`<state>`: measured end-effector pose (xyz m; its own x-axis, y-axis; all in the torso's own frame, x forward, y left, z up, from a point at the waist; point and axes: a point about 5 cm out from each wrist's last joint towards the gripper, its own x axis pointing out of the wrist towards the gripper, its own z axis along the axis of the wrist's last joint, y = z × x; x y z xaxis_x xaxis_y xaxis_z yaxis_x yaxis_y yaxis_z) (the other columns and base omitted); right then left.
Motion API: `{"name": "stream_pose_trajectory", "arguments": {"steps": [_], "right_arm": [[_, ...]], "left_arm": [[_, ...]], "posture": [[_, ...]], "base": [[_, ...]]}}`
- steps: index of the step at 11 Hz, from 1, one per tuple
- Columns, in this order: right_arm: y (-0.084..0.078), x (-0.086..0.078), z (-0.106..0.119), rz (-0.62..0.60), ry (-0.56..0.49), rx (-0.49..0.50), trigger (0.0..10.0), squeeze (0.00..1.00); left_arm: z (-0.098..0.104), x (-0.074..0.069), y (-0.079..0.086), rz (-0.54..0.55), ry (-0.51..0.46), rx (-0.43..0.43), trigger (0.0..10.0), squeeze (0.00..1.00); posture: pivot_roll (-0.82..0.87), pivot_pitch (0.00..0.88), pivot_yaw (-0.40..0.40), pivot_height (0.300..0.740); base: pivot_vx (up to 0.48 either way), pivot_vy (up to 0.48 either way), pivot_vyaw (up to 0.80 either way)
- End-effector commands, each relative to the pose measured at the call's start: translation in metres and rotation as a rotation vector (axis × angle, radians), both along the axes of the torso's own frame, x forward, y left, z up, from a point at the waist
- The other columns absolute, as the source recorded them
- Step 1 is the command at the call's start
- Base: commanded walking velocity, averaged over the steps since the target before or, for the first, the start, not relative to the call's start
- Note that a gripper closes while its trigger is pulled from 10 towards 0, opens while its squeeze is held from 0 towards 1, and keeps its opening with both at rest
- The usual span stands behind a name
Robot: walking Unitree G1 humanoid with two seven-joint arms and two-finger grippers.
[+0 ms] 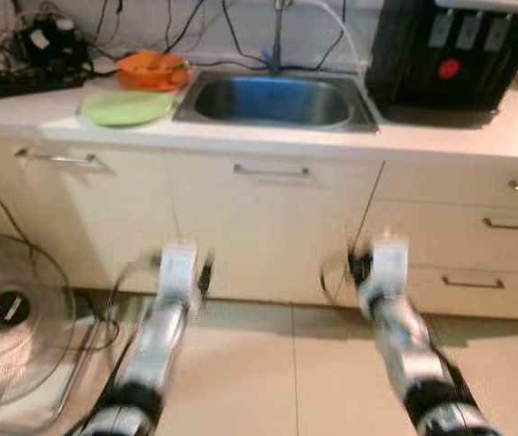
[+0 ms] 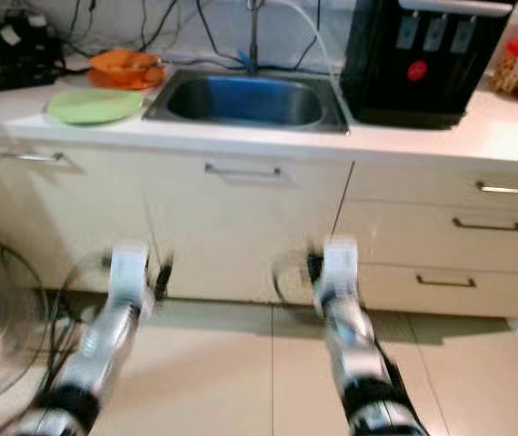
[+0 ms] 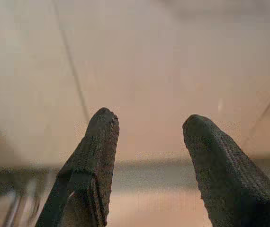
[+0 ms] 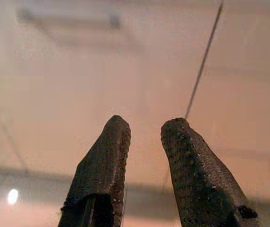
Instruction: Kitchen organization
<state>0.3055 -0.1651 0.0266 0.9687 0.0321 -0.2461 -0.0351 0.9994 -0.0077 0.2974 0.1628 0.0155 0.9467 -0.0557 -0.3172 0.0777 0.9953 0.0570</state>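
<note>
While both claws, left claw [image 3: 147,156] and right claw [image 4: 144,161], hang parted and empty, a flat green plate [image 1: 125,107] waits beside the steel sink [image 1: 277,102] on the white desk [image 1: 441,136].

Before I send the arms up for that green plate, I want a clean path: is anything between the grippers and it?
Yes. Both the left gripper and right gripper hang low before the cabinet doors; the green plate lies above on the countertop, whose front edge overhangs between.
</note>
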Motion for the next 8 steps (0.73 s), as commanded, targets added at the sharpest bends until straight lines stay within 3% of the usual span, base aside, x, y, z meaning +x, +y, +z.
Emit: {"name": "stream_pose_trajectory", "arguments": {"steps": [1, 2, 3, 4, 6, 8], "right_arm": [[-0.005, -0.016, -0.024, 0.02, 0.138, -0.009, 10.0, 0.0], [-0.011, -0.044, -0.054, 0.023, 0.299, -0.016, 10.0, 0.0], [-0.015, -0.058, -0.066, 0.0, 0.366, -0.01, 10.0, 0.0], [-0.024, -0.085, -0.086, -0.051, 0.486, 0.009, 10.0, 0.0], [-0.029, -0.117, -0.104, -0.087, 0.613, 0.031, 10.0, 0.0], [-0.027, -0.13, -0.112, -0.071, 0.678, 0.034, 10.0, 0.0]], "left_arm": [[-0.023, -0.018, 0.006, -0.007, 0.131, 0.032, 10.0, 0.0], [-0.05, -0.046, 0.014, 0.0, 0.274, 0.061, 10.0, 0.0], [-0.06, -0.058, 0.017, 0.006, 0.331, 0.057, 10.0, 0.0], [-0.079, -0.083, 0.023, 0.022, 0.444, 0.046, 10.0, 0.0], [-0.095, -0.111, 0.03, 0.058, 0.57, 0.043, 10.0, 0.0], [-0.099, -0.119, 0.034, 0.068, 0.604, 0.04, 10.0, 0.0]], "posture": [[0.16, 0.014, -0.021, 0.74], [0.17, 0.012, -0.021, 0.74], [0.17, 0.011, -0.021, 0.74], [0.16, 0.005, -0.017, 0.74], [0.16, 0.0, -0.012, 0.74], [0.15, 0.0, -0.009, 0.74]], "base": [[0.0, 0.0, 0.0], [0.0, 0.0, 0.0], [0.0, 0.0, 0.0], [0.0, 0.0, 0.0], [0.0, 0.0, 0.0], [0.0, 0.0, 0.0]]}}
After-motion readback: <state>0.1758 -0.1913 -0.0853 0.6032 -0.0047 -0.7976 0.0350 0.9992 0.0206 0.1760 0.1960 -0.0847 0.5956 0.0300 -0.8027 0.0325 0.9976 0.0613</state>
